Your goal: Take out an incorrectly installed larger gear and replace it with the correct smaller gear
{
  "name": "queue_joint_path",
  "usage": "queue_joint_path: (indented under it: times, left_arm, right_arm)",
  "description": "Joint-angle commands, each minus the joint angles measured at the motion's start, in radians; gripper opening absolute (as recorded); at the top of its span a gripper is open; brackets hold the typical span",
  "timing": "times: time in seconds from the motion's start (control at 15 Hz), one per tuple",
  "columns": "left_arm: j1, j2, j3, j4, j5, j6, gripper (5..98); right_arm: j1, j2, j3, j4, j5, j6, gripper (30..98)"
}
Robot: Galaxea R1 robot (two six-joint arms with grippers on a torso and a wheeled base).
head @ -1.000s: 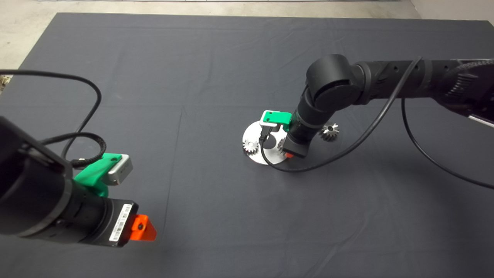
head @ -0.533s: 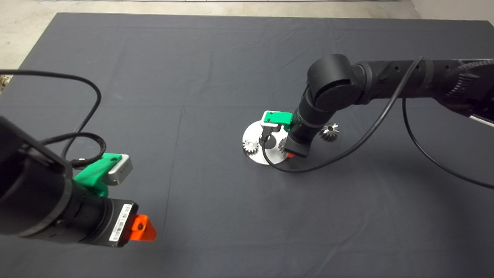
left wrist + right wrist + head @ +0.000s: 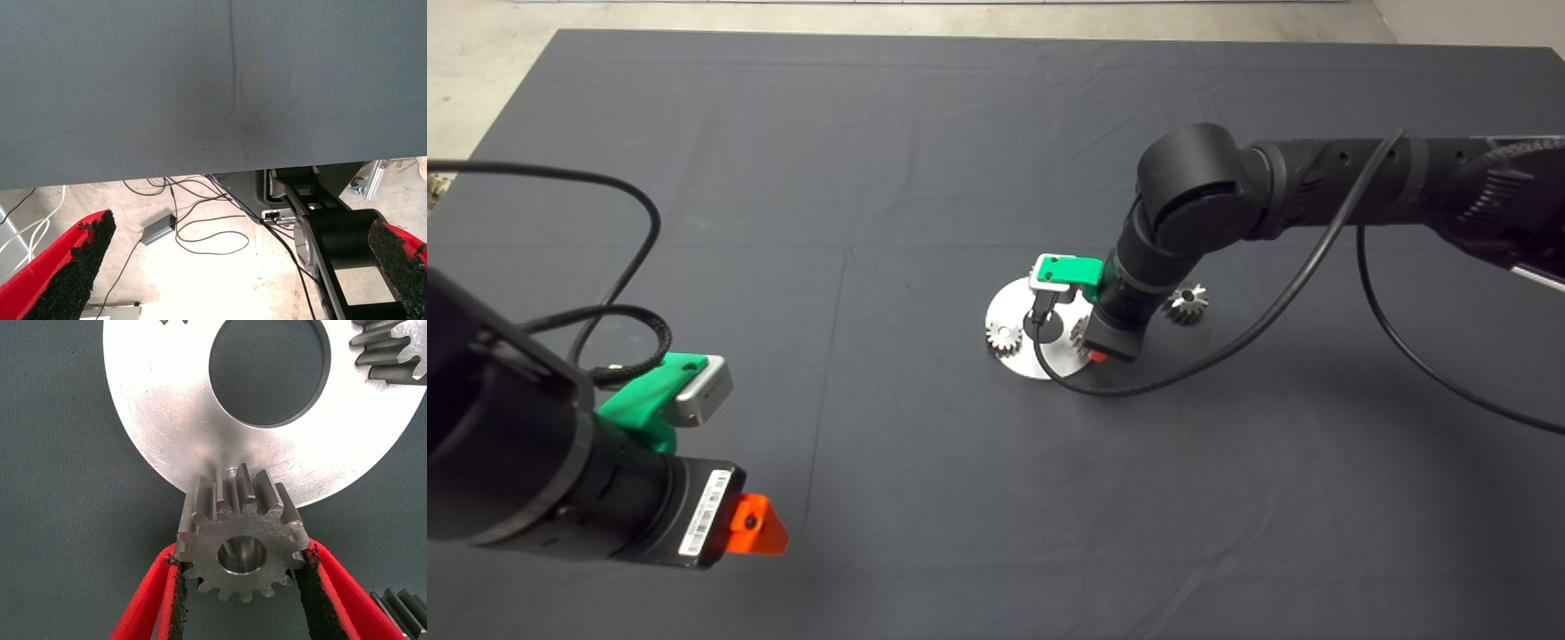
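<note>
The left tool [image 3: 751,524] waited open and empty at the worktop's near left. The right tool [image 3: 239,600] was clamped on the smaller gear [image 3: 241,543] at the silver disc's [image 3: 167,427] rim: seating it looked next, needing alignment. The larger gear [image 3: 1187,304] lay just beyond, with bare mat all around.

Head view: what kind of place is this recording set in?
Probably a robotics lab bench. A dark mat covers the table, a silver disc with small gears sits on it, and the left wrist view shows loose cables on a bare floor.
</note>
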Motion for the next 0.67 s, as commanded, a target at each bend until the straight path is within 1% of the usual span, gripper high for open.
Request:
queue_joint_path:
  times: [0.0, 0.6]
  left_arm:
    - [-0.005, -0.002, 0.013, -0.018, 0.009, -0.007, 97.9]
    - [-0.005, -0.002, 0.013, -0.018, 0.008, -0.007, 97.9]
  right_arm:
    - [0.028, -0.001, 0.001, -0.031, -0.128, -0.009, 38.7]
    - [0.025, -0.002, -0.02, -0.054, -0.128, -0.01, 38.7]
